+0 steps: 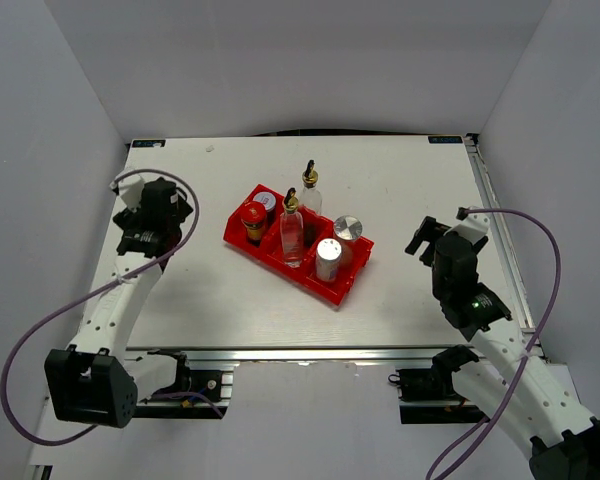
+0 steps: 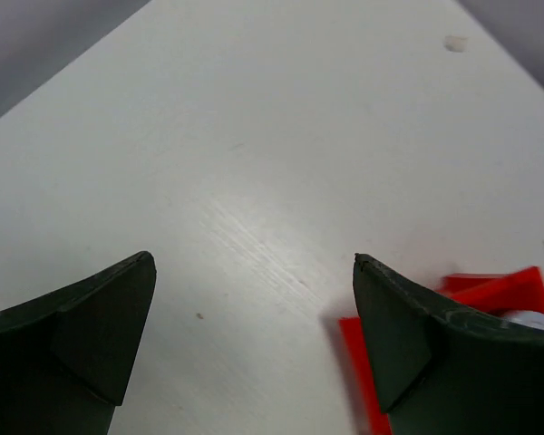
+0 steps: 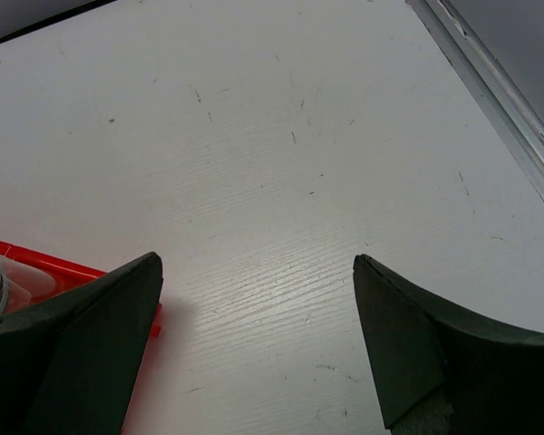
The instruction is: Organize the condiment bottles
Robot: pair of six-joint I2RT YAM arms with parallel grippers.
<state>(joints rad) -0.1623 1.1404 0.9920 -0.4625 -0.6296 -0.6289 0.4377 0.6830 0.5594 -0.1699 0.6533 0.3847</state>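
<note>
Red bin [image 1: 346, 291] sits mid-table [image 1: 420, 180], at a slant. All condiment items are at the bin.

- Jar [image 1: 253, 222], red lid: bin's left end. A small white cap [image 1: 266, 200] shows just behind it.
- Tall bottle [image 1: 292, 232], clear w/ gold spout: upright in bin's middle, near side.
- 2nd tall bottle [image 1: 310, 192]: upright at bin's far edge. Can't tell if it's inside or just behind the wall.
- Near shaker [image 1: 329, 258] and far shaker [image 1: 348, 230], both silver-capped: bin's right end, just beside each other.

L gripper [image 2: 254, 263]: left of bin, well apart from it. Jaws are spread wide w/ only bare table btwn them. In its wrist view, bin's corner shows just past the right finger [image 2: 417, 335].

R gripper [image 3: 258, 261]: right of bin, also apart from it. Jaws are spread wide, holding nothing. In its wrist view, bin's rim and a silver cap peek out at far left behind the left finger [image 3: 72, 344].

Neither gripper touches the bin or any bottle. Both are over the table; can't tell how high.
</note>
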